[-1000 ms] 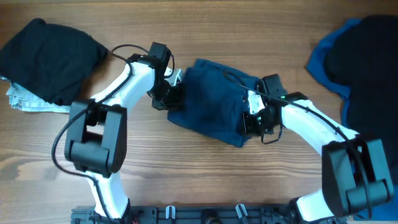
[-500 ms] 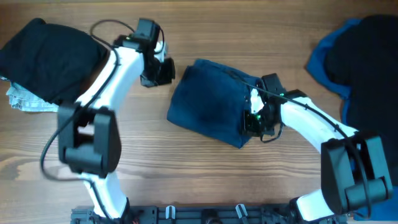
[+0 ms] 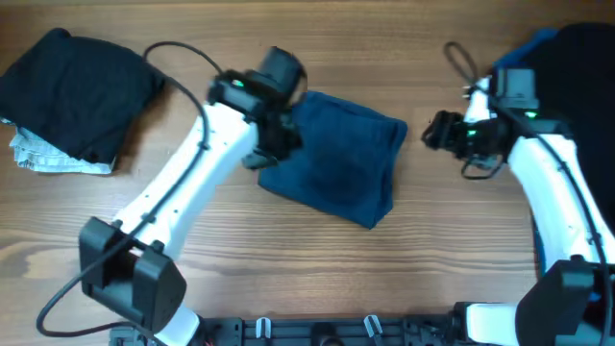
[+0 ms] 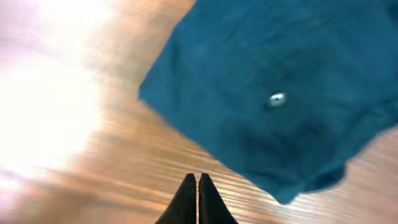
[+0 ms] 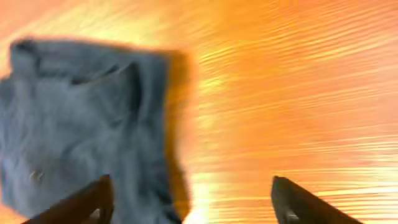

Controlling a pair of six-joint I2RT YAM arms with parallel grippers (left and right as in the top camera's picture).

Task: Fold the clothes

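A folded dark blue garment (image 3: 336, 168) lies flat in the middle of the wooden table. My left gripper (image 3: 261, 156) is at its left edge, shut and holding nothing. In the left wrist view the shut gripper (image 4: 198, 183) hovers over bare wood, with the blue garment (image 4: 280, 93) and its small metal stud (image 4: 277, 99) just beyond. My right gripper (image 3: 434, 132) stands apart from the garment's right side, open and empty. The right wrist view shows that gripper (image 5: 189, 190) spread wide above the garment's (image 5: 81, 124) right edge and the wood.
A pile of black clothes (image 3: 77, 91) sits at the far left, on top of a pale patterned cloth (image 3: 48, 159). A heap of blue and black clothes (image 3: 562, 77) lies at the far right, behind the right arm.
The right gripper has let go of the garment's right side, opened and drawn back to the right. The left arm has risen above the garment's left edge.
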